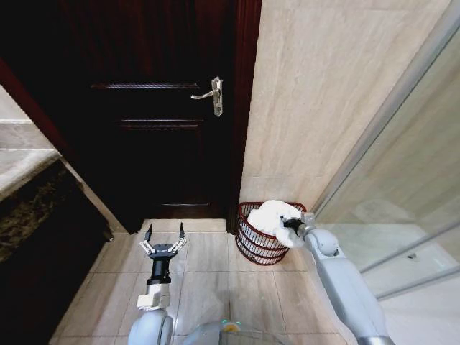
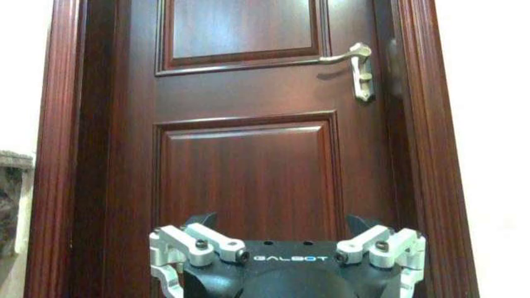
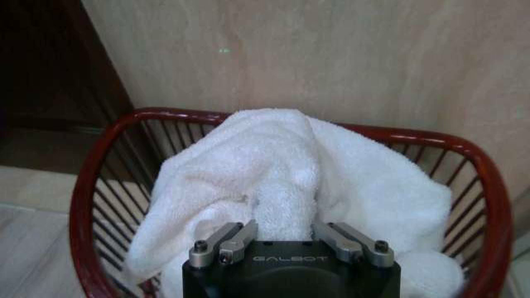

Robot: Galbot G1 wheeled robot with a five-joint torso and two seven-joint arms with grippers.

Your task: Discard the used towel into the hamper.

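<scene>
The white towel [image 1: 277, 215] sits bunched over the hamper [image 1: 255, 248], low and right of centre in the head view, against the beige wall beside the dark door [image 1: 154, 115]. The right gripper [image 1: 290, 226] holds it there, its fingers [image 3: 236, 239] narrowed onto a fold of cloth above the basket's mouth. This looks like the drop step; the next move calls for parting those fingers. The left gripper [image 1: 164, 231] hangs idle at lower left, fingers wide and holding nothing.
</scene>
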